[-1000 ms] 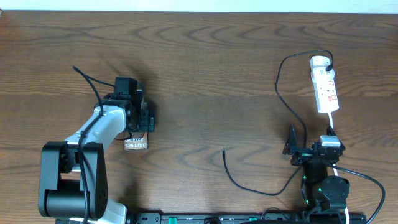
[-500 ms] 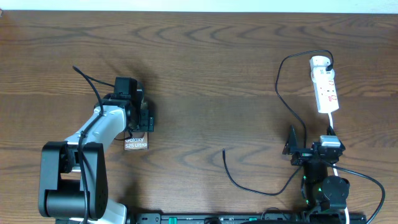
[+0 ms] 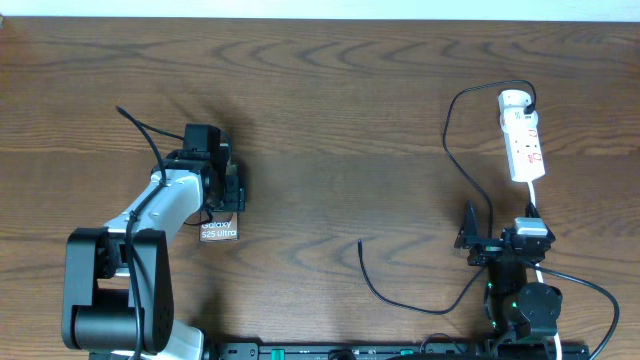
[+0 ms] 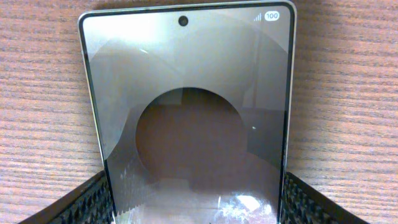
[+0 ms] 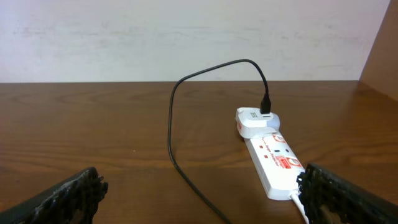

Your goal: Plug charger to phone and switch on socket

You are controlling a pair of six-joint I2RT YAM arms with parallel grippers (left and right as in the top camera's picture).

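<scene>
The phone [image 4: 186, 81] is a dark glossy slab with a large round mark, lying on the wooden table. In the overhead view its "Galaxy" end [image 3: 218, 231] sticks out below my left gripper [image 3: 226, 192]. The left gripper [image 4: 194, 196] is shut on the phone, with one finger on each long edge. The socket [image 3: 522, 140] is a white power strip at the far right and also shows in the right wrist view [image 5: 273, 158]. The charger cable [image 3: 447, 140] runs from a plug at the strip's far end, and its free tip [image 3: 361, 243] lies on the table. My right gripper [image 3: 470, 238] is open and empty [image 5: 199, 199].
A white adapter [image 5: 255, 121] sits in the strip's far end, with the black cable [image 5: 171, 124] looping up from it. The strip's white cord [image 3: 533, 205] runs down toward the right arm's base [image 3: 525, 300]. A pale wall stands behind the table's far edge.
</scene>
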